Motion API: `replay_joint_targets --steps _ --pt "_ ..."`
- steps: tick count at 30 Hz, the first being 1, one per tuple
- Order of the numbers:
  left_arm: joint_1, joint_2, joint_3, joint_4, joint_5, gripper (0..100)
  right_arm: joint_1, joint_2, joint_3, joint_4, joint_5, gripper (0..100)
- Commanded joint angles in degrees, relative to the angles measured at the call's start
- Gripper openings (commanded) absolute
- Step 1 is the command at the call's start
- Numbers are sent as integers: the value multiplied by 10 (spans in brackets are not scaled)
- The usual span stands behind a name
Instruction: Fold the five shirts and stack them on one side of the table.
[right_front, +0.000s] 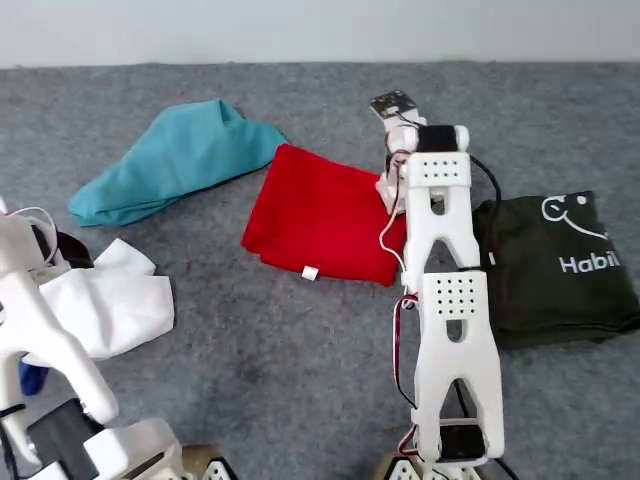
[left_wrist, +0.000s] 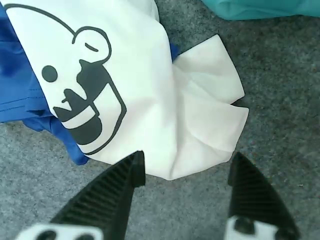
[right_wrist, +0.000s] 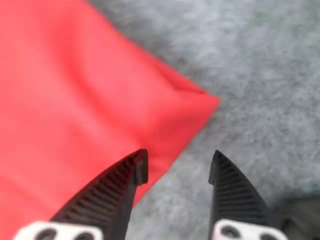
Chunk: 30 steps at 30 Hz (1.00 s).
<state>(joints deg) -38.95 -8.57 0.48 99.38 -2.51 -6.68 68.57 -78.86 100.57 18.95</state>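
Left wrist view: white shirt (left_wrist: 150, 100) covers most of blue shirt (left_wrist: 17, 97).

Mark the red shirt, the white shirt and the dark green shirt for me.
red shirt (right_front: 315, 212), high view, middle of the folded cloth.
white shirt (left_wrist: 150, 117), left wrist view, plain cloth beside the black drawing.
dark green shirt (right_front: 545, 300), high view, plain cloth below the white print.
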Motion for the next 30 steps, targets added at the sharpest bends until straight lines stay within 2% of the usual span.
replay_joint_targets --steps 1,10,13,20,24,30 --pt "11 -18 1 6 -8 272 -7 -112 96 23 -6 210" --pt "130 -18 39 5 -12 273 -9 -201 224 24 -11 209" --pt "163 -18 65 5 -55 273 -13 -233 258 24 -11 209" --pt "202 -18 118 -4 -82 272 -15 -315 370 24 -18 210" --pt "201 -18 118 -4 -82 272 -13 -337 402 23 -73 211" --pt "201 -18 118 -2 -81 272 -12 -335 400 22 -199 211"
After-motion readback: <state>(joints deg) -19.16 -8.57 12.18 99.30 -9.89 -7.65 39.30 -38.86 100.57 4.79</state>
